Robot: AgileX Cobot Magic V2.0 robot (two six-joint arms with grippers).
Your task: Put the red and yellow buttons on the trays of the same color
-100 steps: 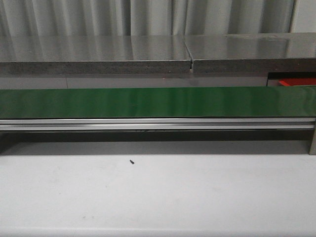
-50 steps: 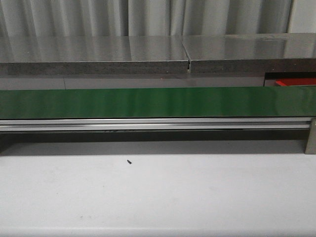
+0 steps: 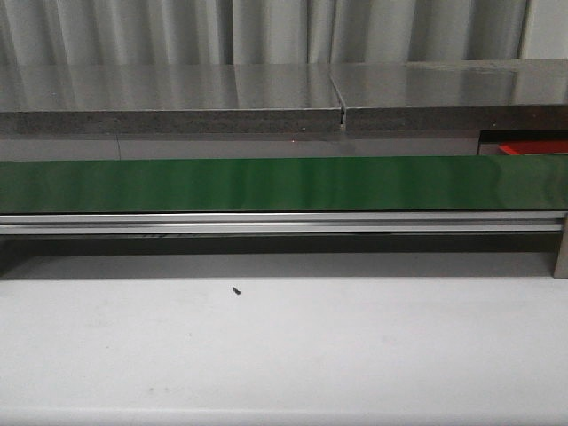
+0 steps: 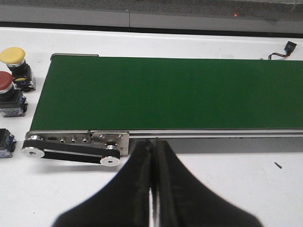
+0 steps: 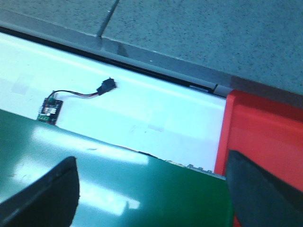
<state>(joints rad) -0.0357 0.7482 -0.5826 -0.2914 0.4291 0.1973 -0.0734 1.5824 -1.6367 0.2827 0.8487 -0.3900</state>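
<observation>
In the left wrist view a yellow button (image 4: 13,57) and a red button (image 4: 5,85) stand on the white table beside the end of the green conveyor belt (image 4: 170,92). My left gripper (image 4: 154,147) is shut and empty, hovering near the belt's front rail, apart from the buttons. My right gripper (image 5: 149,189) is open above the belt's other end, with nothing between its fingers. The red tray (image 5: 262,137) lies just past that end; a sliver of the red tray (image 3: 532,147) shows in the front view. No yellow tray is in view.
A further button block (image 4: 5,144), its cap cut off, sits at the frame edge below the red one. A small circuit board with a wire and plug (image 5: 51,108) lies behind the belt. A tiny dark speck (image 3: 237,290) lies on the white table. A grey shelf (image 3: 284,93) runs behind.
The front view shifts slightly sideways and back between frames; no arm or object visibly moves in it.
</observation>
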